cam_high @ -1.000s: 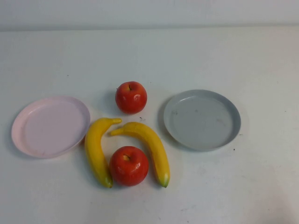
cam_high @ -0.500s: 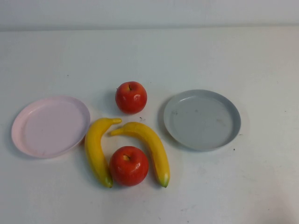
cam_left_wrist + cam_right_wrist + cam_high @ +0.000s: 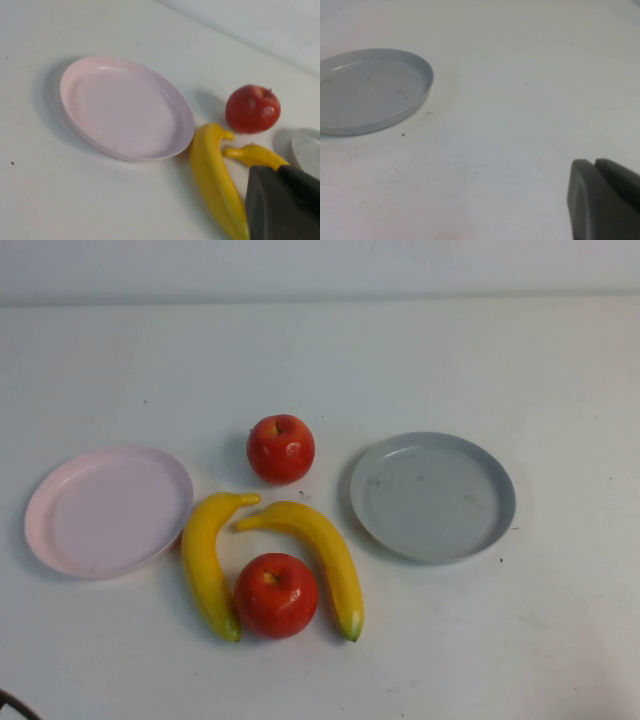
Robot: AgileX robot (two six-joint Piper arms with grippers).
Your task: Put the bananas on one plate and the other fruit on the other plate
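Two yellow bananas point(image 3: 207, 565) point(image 3: 318, 552) lie side by side mid-table, with one red apple point(image 3: 276, 594) between their near ends and another apple point(image 3: 281, 448) beyond them. The pink plate point(image 3: 108, 510) lies to the left and the grey plate point(image 3: 432, 496) to the right; both hold nothing. My left gripper point(image 3: 277, 172) is shut and empty, hovering near the bananas point(image 3: 212, 175) and the pink plate point(image 3: 125, 107). My right gripper point(image 3: 594, 162) is shut and empty, over bare table beside the grey plate point(image 3: 370, 90).
A dark bit of the left arm point(image 3: 10, 706) shows at the near left corner of the high view. The white table point(image 3: 320, 350) runs to a pale back wall. The far apple point(image 3: 252, 108) shows in the left wrist view.
A dark bit of the left arm has come into the high view's near left corner. The fruit and plates have not moved.
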